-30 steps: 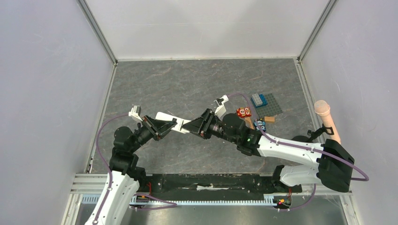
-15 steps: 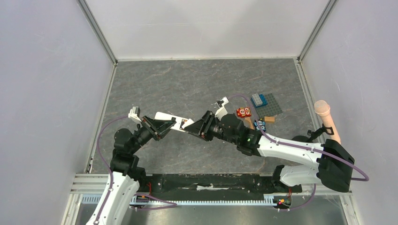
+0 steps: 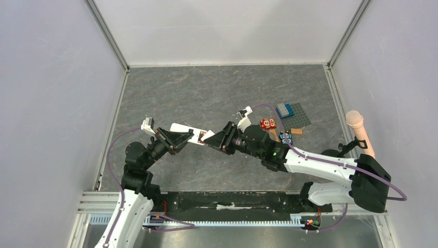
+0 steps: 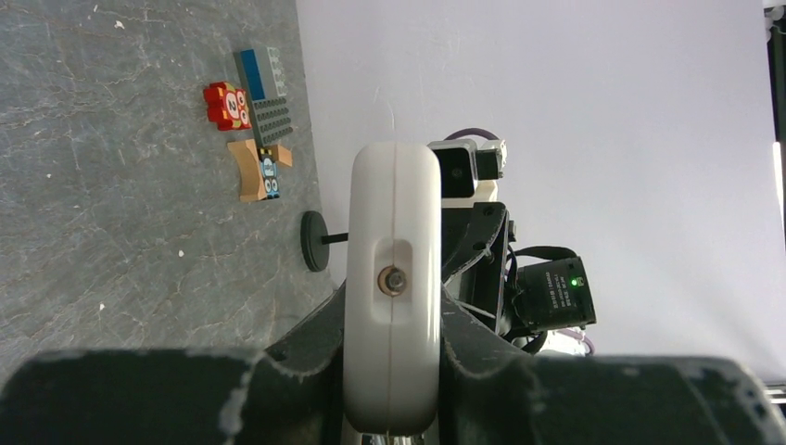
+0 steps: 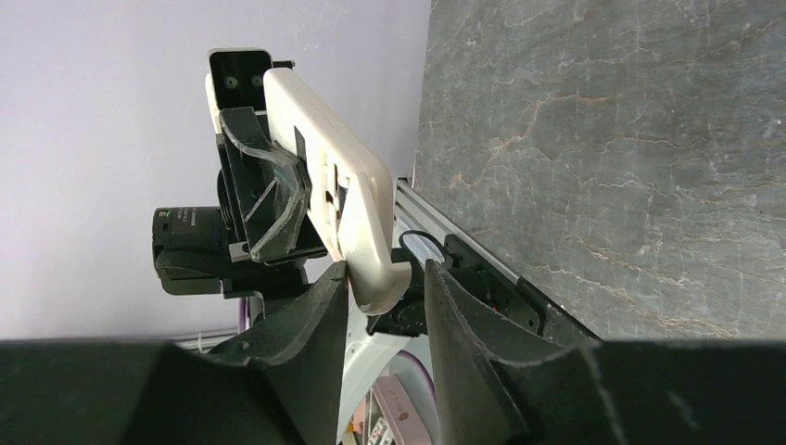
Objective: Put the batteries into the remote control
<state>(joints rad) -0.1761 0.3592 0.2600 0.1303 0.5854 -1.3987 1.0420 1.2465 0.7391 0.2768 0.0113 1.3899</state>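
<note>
The white remote control (image 3: 182, 129) is held off the table between the two arms. My left gripper (image 3: 189, 137) is shut on it; in the left wrist view the remote (image 4: 393, 241) stands end-on, clamped between both fingers. My right gripper (image 3: 208, 140) is open at the remote's right end. In the right wrist view that end (image 5: 371, 260) lies between the jaws, against the left finger (image 5: 315, 306), with a gap to the right finger (image 5: 454, 315). A small red patch (image 3: 202, 136) shows at that end; I cannot tell what it is. No loose batteries show.
A small red block with white circles (image 3: 267, 123), a grey baseplate with a blue brick (image 3: 292, 112) and small wooden pieces (image 3: 289, 135) lie to the right of the grippers. A pink-headed stick (image 3: 356, 124) stands by the right wall. White walls enclose the table.
My right gripper has drawn back slightly to the right, uncovering a red patch at the remote's right end. The left gripper and remote have hardly moved.
</note>
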